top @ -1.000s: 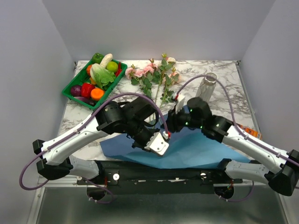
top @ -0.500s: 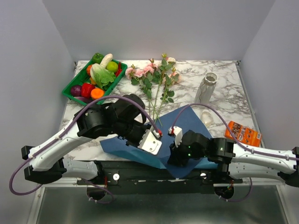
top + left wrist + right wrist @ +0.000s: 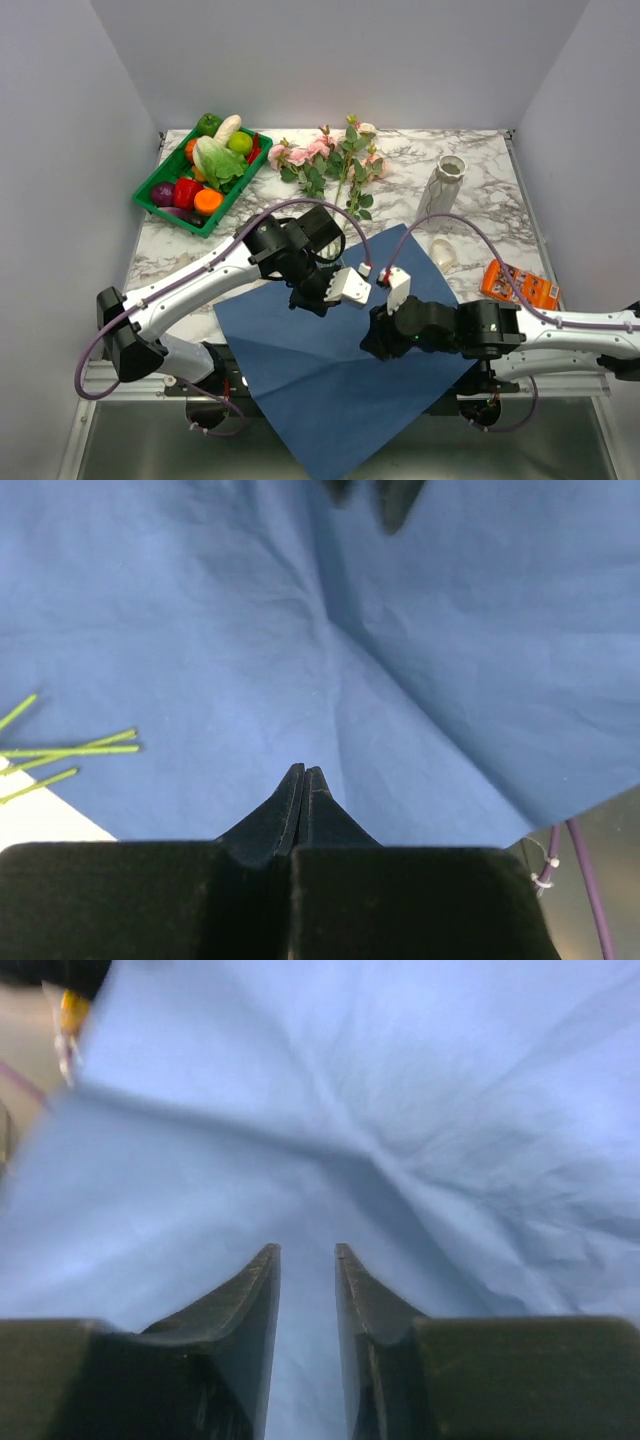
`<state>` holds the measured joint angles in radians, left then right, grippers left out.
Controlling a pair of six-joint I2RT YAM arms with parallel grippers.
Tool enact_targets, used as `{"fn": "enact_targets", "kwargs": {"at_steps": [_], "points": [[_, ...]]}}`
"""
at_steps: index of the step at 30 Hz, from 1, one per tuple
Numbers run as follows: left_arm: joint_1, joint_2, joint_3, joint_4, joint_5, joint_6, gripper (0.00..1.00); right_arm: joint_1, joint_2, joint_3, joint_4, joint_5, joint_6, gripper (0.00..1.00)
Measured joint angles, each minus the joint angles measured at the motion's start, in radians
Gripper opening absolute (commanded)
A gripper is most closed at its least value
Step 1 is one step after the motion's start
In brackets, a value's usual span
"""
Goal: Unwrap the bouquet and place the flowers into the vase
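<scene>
Top view: bright, even overhead light, soft shadows on the large creased blue paper sheet (image 3: pixel 300 390). Left wrist pic sharp, w/ dark shadow at 12 o'clock. Right wrist pic blurred, washed-out pale, esp. toward 10 o'clock.

A large blue paper sheet (image 3: pixel 300 370) lies spread open on the near part of the marble table (image 3: pixel 480 150), one corner hanging past the front edge. The left gripper (image 3: pixel 305 300) and right gripper (image 3: pixel 372 345) are above it, near each other. Beyond it the flowers (image 3: pixel 330 165) lie loose. The vase (image 3: pixel 444 185) stands upright to their right, and a green tray (image 3: pixel 240 188) of vegetables sits far left.
</scene>
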<state>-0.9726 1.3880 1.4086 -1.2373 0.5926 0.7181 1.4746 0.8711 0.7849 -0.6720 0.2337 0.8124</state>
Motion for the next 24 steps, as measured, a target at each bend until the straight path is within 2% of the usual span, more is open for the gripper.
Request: {"fn": "enact_targets", "kwargs": {"at_steps": [4,7,9,10,11,12,13,15,20,24], "points": [[-0.046,-0.039,-0.031,-0.001,0.006,0.014,0.0,-0.03,-0.007,0.128,-0.07,0.19,0.044,0.61],[-0.072,-0.067,-0.04,-0.005,-0.011,0.019,0.01,-0.145,0.05,0.231,-0.087,0.288,0.042,0.61],[-0.077,-0.084,-0.04,-0.006,-0.035,0.023,0.12,-0.261,0.137,0.292,-0.079,0.319,0.013,0.57],[-0.073,-0.089,-0.031,-0.013,-0.058,0.026,0.34,-0.312,0.179,0.311,-0.076,0.317,-0.003,0.56],[-0.062,-0.09,-0.023,-0.016,-0.065,0.03,0.41,-0.363,0.233,0.328,-0.067,0.314,-0.019,0.55],[-0.039,-0.092,-0.012,-0.017,-0.074,0.035,0.48,-0.417,0.289,0.345,-0.055,0.306,-0.035,0.54],[-0.009,-0.095,-0.006,-0.016,-0.084,0.03,0.63,-0.468,0.348,0.36,-0.037,0.292,-0.053,0.54],[0.072,-0.104,-0.005,-0.01,-0.089,0.023,0.71,-0.551,0.463,0.391,-0.009,0.273,-0.084,0.54],[0.37,-0.153,-0.074,0.061,-0.109,0.017,0.86,-0.672,0.741,0.547,0.069,0.222,-0.141,0.54],[0.542,-0.14,-0.135,0.107,-0.104,0.015,0.87,-0.71,0.944,0.681,0.158,0.188,-0.167,0.52]]}}
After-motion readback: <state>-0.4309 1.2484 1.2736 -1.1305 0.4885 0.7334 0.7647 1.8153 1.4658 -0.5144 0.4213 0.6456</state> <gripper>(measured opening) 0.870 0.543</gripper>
